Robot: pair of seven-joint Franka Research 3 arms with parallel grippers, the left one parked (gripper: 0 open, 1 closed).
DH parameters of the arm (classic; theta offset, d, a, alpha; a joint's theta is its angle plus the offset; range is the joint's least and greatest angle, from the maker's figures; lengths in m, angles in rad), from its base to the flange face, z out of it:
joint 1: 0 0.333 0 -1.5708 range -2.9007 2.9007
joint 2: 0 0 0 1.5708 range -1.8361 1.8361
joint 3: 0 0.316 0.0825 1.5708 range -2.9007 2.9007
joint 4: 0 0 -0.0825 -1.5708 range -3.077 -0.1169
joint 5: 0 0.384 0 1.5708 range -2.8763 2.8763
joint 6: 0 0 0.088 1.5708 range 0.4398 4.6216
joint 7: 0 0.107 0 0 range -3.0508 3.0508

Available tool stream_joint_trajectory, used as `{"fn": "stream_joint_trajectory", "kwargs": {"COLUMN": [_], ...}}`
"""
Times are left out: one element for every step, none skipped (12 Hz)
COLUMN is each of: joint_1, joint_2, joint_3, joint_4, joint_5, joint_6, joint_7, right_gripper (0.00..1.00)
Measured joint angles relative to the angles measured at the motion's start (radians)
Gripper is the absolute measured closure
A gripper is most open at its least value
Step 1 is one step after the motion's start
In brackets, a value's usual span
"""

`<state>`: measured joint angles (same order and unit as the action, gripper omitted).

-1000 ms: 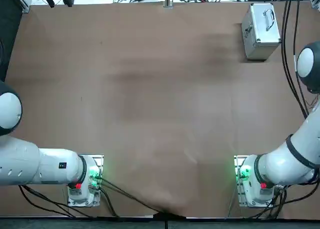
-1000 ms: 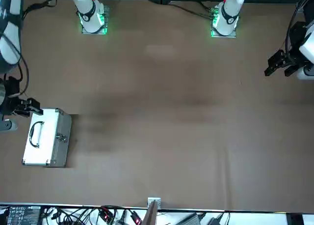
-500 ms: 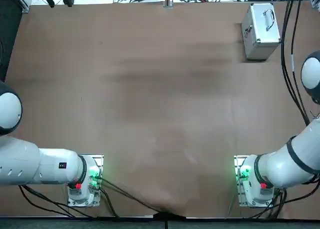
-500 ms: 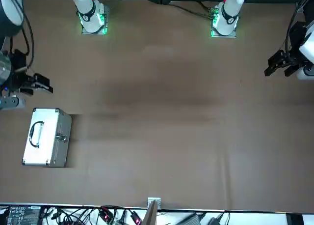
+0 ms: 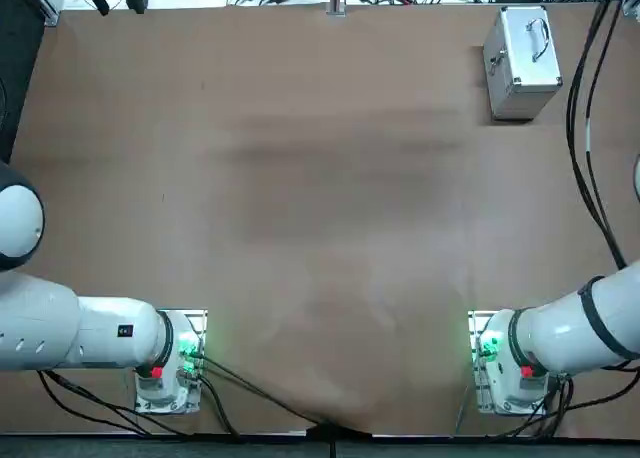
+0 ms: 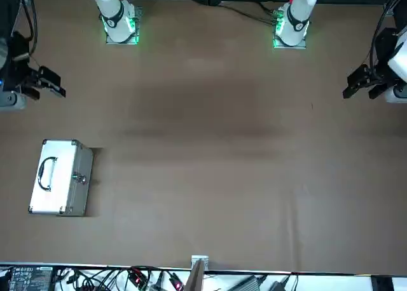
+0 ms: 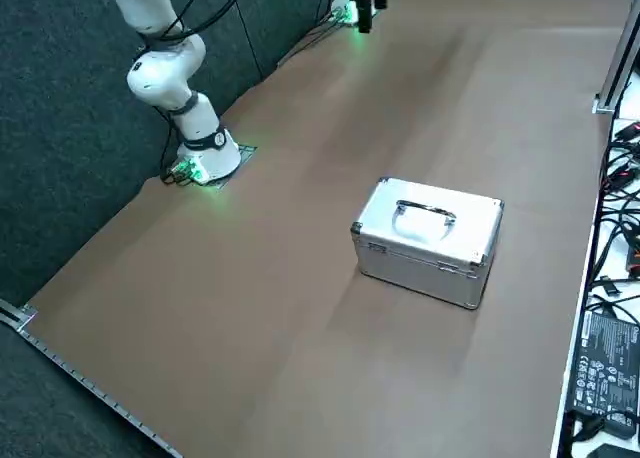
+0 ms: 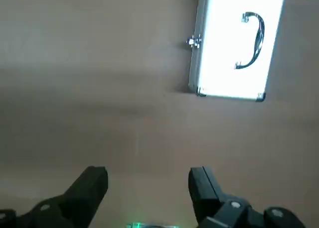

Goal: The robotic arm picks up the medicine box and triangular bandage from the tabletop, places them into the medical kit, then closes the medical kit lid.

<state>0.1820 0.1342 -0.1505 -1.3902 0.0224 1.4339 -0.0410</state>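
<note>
Robot arm (image 5: pixel 590 323) reaches in at the front view's left edge, its right gripper (image 6: pixel 52 81) up on the robot's side of the metal case (image 6: pixel 60 178), apart from it, jaws wide open and empty. Just in front of that, the case sits on the table (image 6: pixel 210 145), lid (image 7: pixel 430 218) shut, contents hidden, handle (image 7: pixel 425 210) on top, latch (image 6: pixel 79 178) on the right.

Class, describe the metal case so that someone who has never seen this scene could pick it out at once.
Start with the large brown tabletop and go to its far right corner, as the robot sees it. There sits a small silver box, the medical kit, lid shut, with a bar handle on top. Unlike the right tool, raised open over the table, it has bright metal sides and corners.
</note>
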Motion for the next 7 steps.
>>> {"fn": "stream_joint_trajectory", "kwargs": {"joint_1": [-0.050,-0.091,-0.116,-0.131,-0.140,-0.146,-0.149], "joint_2": [-0.029,-0.057,-0.085,-0.112,-0.139,-0.164,-0.185], "joint_3": [0.056,0.097,0.118,0.128,0.132,0.134,0.134], "joint_4": [-0.029,-0.059,-0.090,-0.122,-0.155,-0.186,-0.213], "joint_5": [-0.009,-0.015,-0.021,-0.029,-0.036,-0.040,-0.042], "joint_6": [0.000,0.000,0.001,0.005,0.017,0.029,0.035], "joint_7": [0.004,0.005,0.005,0.005,0.005,0.005,0.005], "right_gripper": [0.00,0.00,0.00,0.00,0.00,0.00,0.00]}}
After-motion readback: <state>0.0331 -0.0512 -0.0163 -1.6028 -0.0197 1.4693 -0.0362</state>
